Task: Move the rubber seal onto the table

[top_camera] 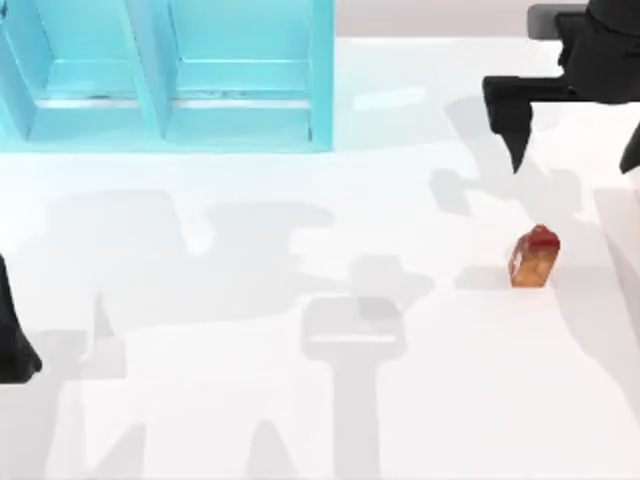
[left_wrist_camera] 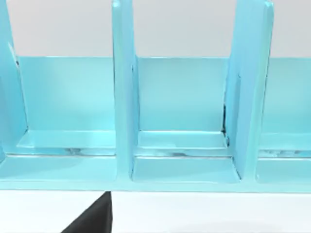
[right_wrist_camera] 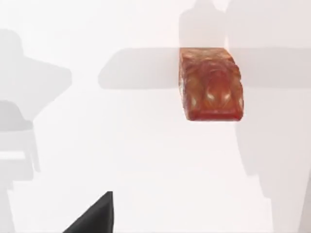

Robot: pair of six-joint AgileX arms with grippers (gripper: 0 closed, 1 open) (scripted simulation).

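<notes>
Clearly the right gripper holds nothing: in the top view its 2 dark fingers hang spread wide apart at the table's far right, with bare white surface showing between them. One pointed fingertip aims down and toward the rubber seal, which stands apart from it, nearer the camera's lower edge and slightly left of the gap. No part of the gripper touches the seal.

The seal rests upright on the table, red end up, well clear of the turquoise shelf unit at the far left. In the right wrist view the rubber seal lies on plain white table, with a dark finger low in the picture and well away from it. Judged from this, the seal is already where the task wants it.

What could go wrong now is mostly a careless exit. The near fingertip sits close enough that a sideways sweep or a drop of the arm could clip the pointed top and tip the small piece over or skid it across the glossy surface. Lifting straight away first would avoid that.

The left gripper is parked at the table's left edge; I cannot tell how its fingers stand. Its wrist view faces the shelf unit's compartments.
</notes>
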